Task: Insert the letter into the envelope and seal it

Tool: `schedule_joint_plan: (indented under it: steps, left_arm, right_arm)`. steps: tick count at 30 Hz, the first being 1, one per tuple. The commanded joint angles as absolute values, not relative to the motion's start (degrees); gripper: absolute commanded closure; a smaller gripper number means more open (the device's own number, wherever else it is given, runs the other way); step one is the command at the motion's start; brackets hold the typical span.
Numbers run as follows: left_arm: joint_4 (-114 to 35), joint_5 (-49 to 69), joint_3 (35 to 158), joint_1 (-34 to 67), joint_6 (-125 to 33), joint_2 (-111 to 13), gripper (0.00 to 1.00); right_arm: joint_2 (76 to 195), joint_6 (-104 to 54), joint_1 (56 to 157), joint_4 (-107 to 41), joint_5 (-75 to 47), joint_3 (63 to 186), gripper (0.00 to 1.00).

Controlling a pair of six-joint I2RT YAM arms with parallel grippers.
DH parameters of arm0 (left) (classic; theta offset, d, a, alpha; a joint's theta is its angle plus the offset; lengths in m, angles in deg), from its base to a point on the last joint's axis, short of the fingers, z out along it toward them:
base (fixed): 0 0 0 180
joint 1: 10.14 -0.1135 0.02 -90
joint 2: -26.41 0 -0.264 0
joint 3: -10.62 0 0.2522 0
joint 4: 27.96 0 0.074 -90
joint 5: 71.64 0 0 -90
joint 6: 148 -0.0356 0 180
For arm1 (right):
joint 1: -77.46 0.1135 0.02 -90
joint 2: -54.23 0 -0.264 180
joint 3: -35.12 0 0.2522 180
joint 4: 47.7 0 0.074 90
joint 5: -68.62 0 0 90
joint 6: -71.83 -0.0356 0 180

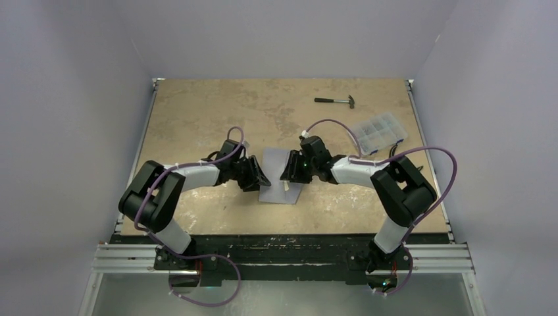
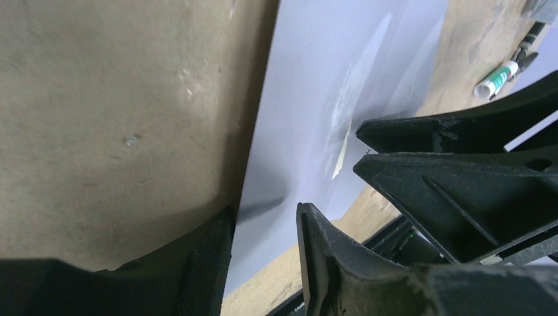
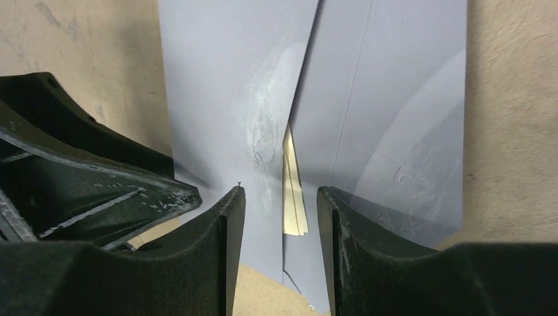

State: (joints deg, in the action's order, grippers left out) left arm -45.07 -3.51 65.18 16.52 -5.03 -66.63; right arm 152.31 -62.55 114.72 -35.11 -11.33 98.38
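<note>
The grey-blue envelope (image 1: 279, 176) lies flat on the table between my two grippers. In the right wrist view its flap (image 3: 230, 79) is folded over the body (image 3: 388, 99). The cream letter (image 3: 293, 191) is inside, and only a narrow strip shows at the flap edge. That strip also shows in the left wrist view (image 2: 341, 158). My left gripper (image 2: 263, 224) is open, with its jaws on either side of the envelope's left edge (image 2: 316, 99). My right gripper (image 3: 279, 197) is open just above the envelope, its jaws on either side of the letter strip. The two grippers nearly touch.
A hammer (image 1: 335, 101) lies at the back of the table. A clear plastic compartment box (image 1: 379, 131) sits at the back right, near the right arm. A small white tube with a green label (image 2: 497, 79) lies on the table beyond the envelope.
</note>
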Motion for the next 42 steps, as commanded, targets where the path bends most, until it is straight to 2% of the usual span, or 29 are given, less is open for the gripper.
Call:
schedule_joint_plan:
  steps: [1, 16, 20, 22, 24, 29, 31, 34, 36, 39, 42]
  left_arm:
    - [-52.15, -1.70, 60.89, 18.05, -5.76, -70.69, 0.60]
    - [-50.02, -0.43, 59.34, 18.75, -4.30, -71.77, 0.64]
    - [-47.47, 0.08, 58.15, 18.78, -3.00, -71.76, 0.72]
    - [-46.37, 0.08, 57.84, 18.78, -2.21, -71.77, 0.72]
    - [-48.07, 1.31, 59.03, 18.78, -2.50, -71.29, 0.64]
    - [-59.34, 11.26, 63.86, 18.78, -6.70, -65.91, 0.33]
    - [-63.21, 14.55, 65.37, 18.78, -8.31, -63.89, 0.25]
    - [-67.61, 17.90, 66.25, 18.78, -9.44, -62.25, 0.24]
    - [-68.04, 17.95, 65.79, 18.78, -9.23, -61.51, 0.26]
    - [-63.59, 12.97, 63.75, 18.78, -7.83, -61.12, 0.35]
    - [-58.45, 7.19, 61.57, 18.78, -5.25, -61.70, 0.36]
  right_arm:
    - [151.16, -64.88, 115.82, -37.55, -7.92, 95.90, 0.53]
    - [149.36, -65.98, 116.35, -41.96, -2.66, 90.99, 0.53]
    - [148.70, -65.81, 116.39, -43.12, -0.53, 90.66, 0.56]
    - [148.42, -65.74, 116.39, -42.73, -1.13, 90.83, 0.57]
    - [148.28, -65.29, 116.38, -41.06, -3.71, 91.44, 0.57]
    - [150.20, -63.98, 116.39, -36.35, -10.83, 93.66, 0.57]
    - [151.41, -63.09, 116.40, -35.22, -14.38, 94.72, 0.58]
    - [152.37, -62.48, 116.36, -34.05, -17.60, 96.86, 0.58]
    - [152.07, -61.54, 116.39, -34.07, -18.03, 97.99, 0.58]
    - [150.41, -57.94, 116.40, -36.81, -10.79, 100.11, 0.59]
    - [148.22, -58.00, 116.51, -34.93, -10.02, 103.52, 0.59]
